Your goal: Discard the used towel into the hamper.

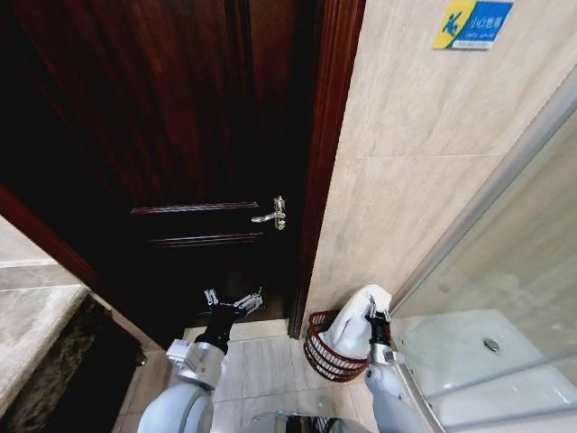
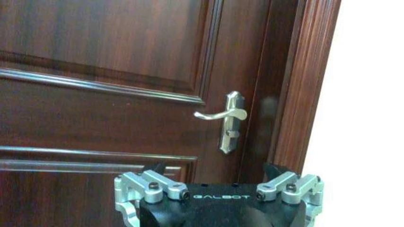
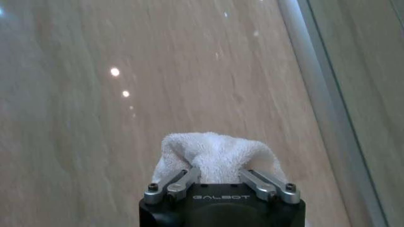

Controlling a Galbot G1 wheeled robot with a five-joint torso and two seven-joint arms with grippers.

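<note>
In the head view, the right gripper (image 1: 377, 316) clamped the white towel (image 1: 361, 323) above the hamper (image 1: 325, 354) at five o'clock; the left gripper (image 1: 233, 302) was spread wide, holding nothing, before the dark door (image 1: 180, 135). In the left wrist view, the door handle (image 2: 226, 115) sat just right of centre, fingertips cut off. In the right wrist view, the towel hid the fingertips.

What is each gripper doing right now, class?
Left gripper: open, empty, facing the door.
Right gripper: shut on the towel, above the hamper.
</note>
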